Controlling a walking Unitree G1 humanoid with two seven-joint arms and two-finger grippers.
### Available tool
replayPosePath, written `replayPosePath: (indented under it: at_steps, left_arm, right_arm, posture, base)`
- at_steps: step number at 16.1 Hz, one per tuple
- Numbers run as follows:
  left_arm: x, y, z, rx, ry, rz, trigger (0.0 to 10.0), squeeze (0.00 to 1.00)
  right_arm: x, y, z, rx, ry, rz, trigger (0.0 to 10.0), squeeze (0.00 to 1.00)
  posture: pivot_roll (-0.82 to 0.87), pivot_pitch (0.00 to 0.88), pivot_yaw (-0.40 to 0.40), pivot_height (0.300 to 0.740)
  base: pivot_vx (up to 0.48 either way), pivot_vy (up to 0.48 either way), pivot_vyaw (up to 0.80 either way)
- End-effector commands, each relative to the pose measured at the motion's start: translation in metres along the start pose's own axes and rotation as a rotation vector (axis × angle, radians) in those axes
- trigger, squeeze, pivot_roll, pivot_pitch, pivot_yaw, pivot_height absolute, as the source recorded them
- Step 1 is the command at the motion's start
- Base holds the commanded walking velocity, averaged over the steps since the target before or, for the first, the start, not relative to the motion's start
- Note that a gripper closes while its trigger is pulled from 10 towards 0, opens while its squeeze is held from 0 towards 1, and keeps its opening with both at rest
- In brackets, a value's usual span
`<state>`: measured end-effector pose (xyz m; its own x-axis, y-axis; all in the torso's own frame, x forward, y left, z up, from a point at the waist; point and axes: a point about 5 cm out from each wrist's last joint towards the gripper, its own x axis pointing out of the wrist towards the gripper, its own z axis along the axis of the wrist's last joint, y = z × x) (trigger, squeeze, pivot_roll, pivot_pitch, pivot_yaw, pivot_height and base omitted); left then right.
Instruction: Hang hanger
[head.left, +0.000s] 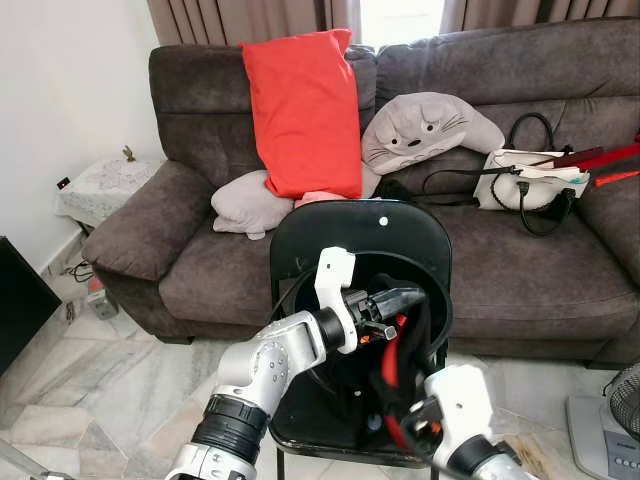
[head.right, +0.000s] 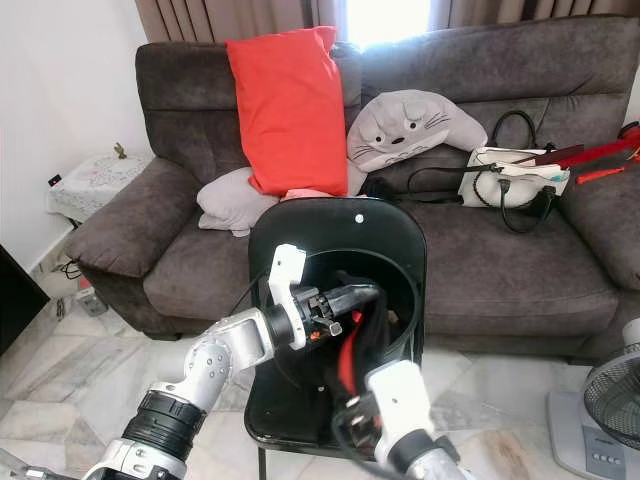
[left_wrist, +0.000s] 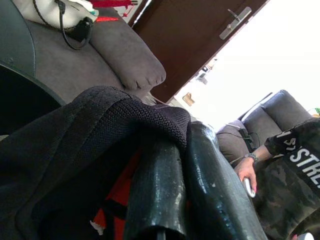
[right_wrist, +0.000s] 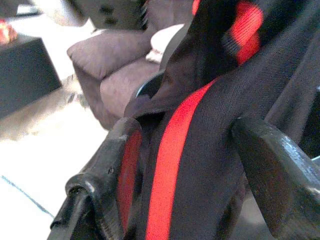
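A black garment with red stripes (head.left: 412, 345) hangs from my left gripper at a black tub on a black chair (head.left: 340, 228) that stands before the sofa. My left gripper (head.left: 398, 298) is up at the top of the cloth, its fingers (left_wrist: 155, 195) close together with black knit fabric (left_wrist: 100, 125) draped over and pinched by them. Lower down, my right gripper (head.left: 402, 422) is open, its fingers (right_wrist: 112, 160) spread on either side of the striped cloth (right_wrist: 185, 150). Red bars that look like hangers (head.left: 600, 158) lie on a white bag on the sofa.
The grey sofa (head.left: 520, 260) carries a red cushion (head.left: 305, 110), a grey plush pillow (head.left: 425, 125) and the white bag (head.left: 525, 180). A side table (head.left: 105, 185) stands at left and a fan (head.left: 622, 400) at right. A seated person (left_wrist: 290, 170) holds a white hand controller.
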<state>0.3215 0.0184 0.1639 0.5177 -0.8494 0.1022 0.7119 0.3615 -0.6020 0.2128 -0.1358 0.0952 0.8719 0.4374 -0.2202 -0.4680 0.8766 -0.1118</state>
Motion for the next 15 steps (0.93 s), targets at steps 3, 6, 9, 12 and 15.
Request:
replayPosePath:
  at_steps: [3,6,9,12,15]
  left_arm:
    - [-0.002,-0.005,0.005,0.02,-0.013,-0.031,0.0,0.0]
    - [-0.003,-0.006,0.005,0.005,-0.023,-0.048,0.0,0.0]
    - [-0.004,-0.006,0.004,0.007,-0.022,-0.054,0.0,0.0]
    - [-0.004,-0.008,0.004,0.007,-0.026,-0.064,0.0,0.0]
    - [-0.004,-0.008,0.004,0.005,-0.026,-0.068,0.0,0.0]
  right_arm:
    - [0.0,-0.01,-0.009,-0.054,0.076,-0.097,10.0,0.0]
    - [-0.002,-0.022,-0.012,-0.047,0.092,-0.205,10.0,0.0]
    - [-0.001,-0.024,-0.013,-0.045,0.097,-0.251,10.0,0.0]
    - [-0.003,-0.035,-0.02,-0.115,0.144,-0.385,10.0,0.0]
    - [-0.003,-0.033,-0.021,-0.117,0.148,-0.365,10.0,0.0]
  posture:
    - [-0.24,0.0,0.136,0.74]
    - [-0.24,0.0,0.137,0.74]
    - [-0.24,0.0,0.134,0.74]
    - [-0.24,0.0,0.132,0.74]
    - [-0.24,0.0,0.134,0.74]
  base:
    - [0.0,0.0,0.0]
    - [0.0,0.0,0.0]
    - [0.0,0.0,0.0]
    - [0.0,0.0,0.0]
    - [0.0,0.0,0.0]
